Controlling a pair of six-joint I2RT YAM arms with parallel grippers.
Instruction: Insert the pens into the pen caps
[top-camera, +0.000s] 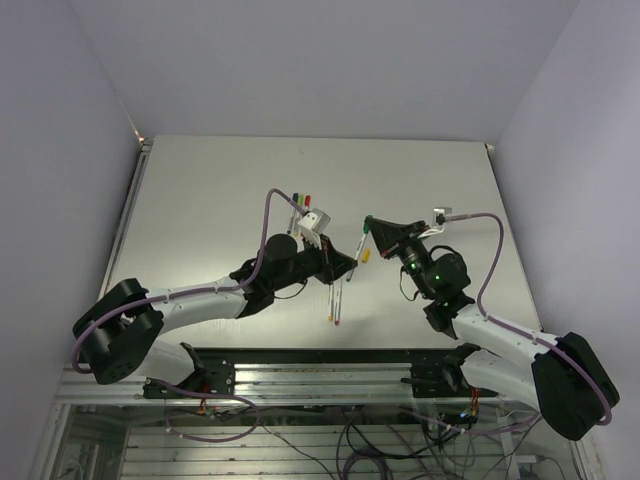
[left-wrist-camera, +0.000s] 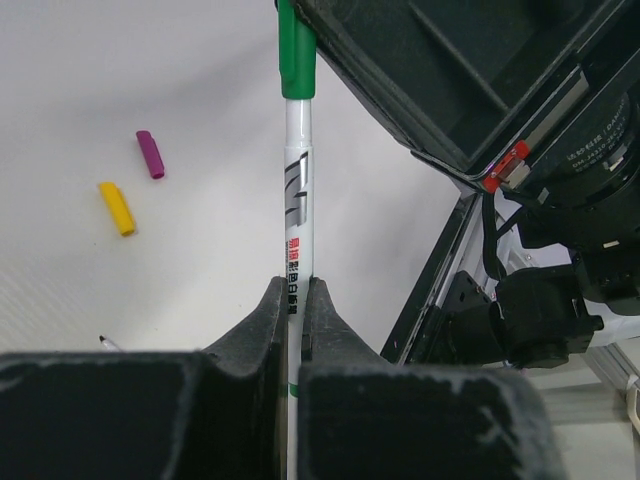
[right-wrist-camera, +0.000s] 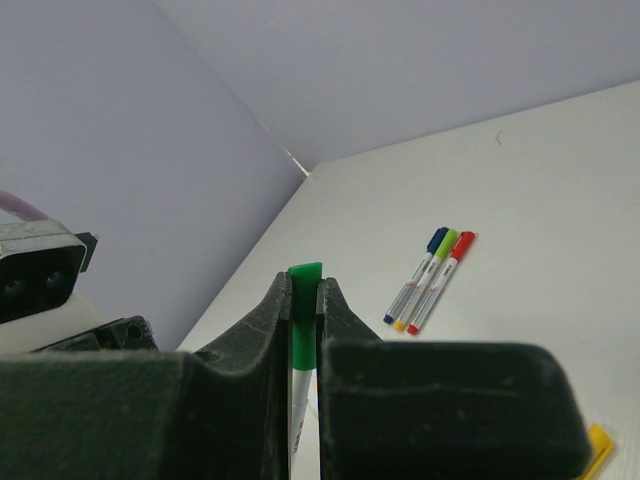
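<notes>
Arms stretched inward, left hand (left-wrist-camera: 295, 292) gripping pen (left-wrist-camera: 298, 180), right hand (right-wrist-camera: 303, 288) gripping cap (right-wrist-camera: 304, 345)

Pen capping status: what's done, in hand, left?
Done: three capped pens lie side by side. In hand: the left gripper grips a pen while the right gripper pinches the green cap on its tip; seating unclear. Left: yellow cap, purple cap and two bare pens on the table.

Soft even light, faint shadows, blurred foreground.
</notes>
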